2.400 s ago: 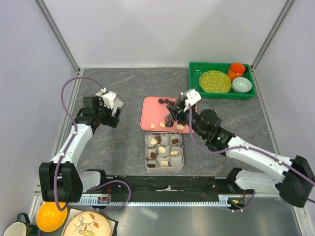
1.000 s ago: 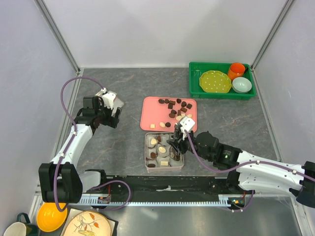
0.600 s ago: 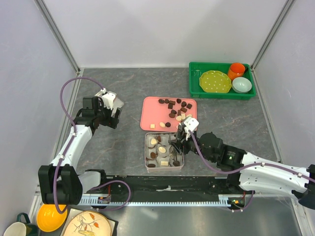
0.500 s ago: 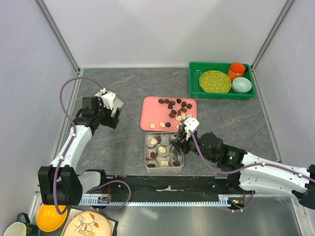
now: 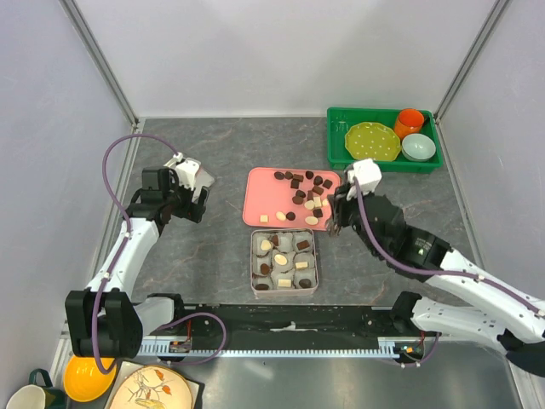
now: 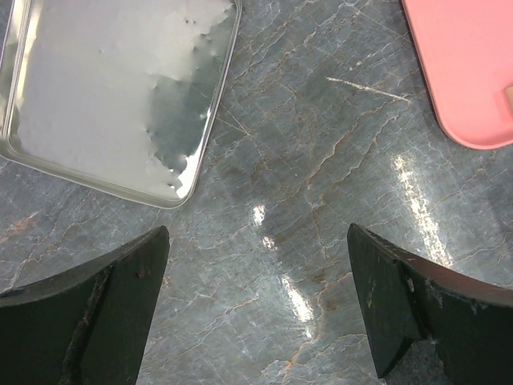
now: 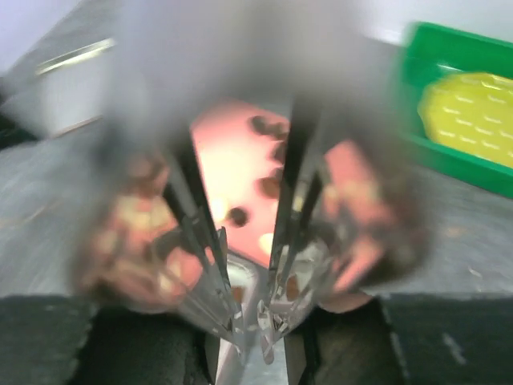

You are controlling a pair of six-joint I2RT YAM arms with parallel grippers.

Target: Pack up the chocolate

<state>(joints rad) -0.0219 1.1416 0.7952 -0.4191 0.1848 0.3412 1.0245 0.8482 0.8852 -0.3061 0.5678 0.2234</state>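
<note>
white arms (image 5: 128, 247) w/ black joints (image 5: 92, 317), purple cables (image 5: 109, 162).

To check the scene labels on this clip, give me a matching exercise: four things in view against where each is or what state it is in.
Things:
1 pink tray
2 metal tin
3 green crate
4 left gripper

Places or states:
A in the far right corner, holding a yellow plate
B jaws wide open, holding nothing
C loose chocolate scattered on it
D chocolate packed in rows inside it

Pairs: 1-C, 2-D, 3-A, 4-B
</note>
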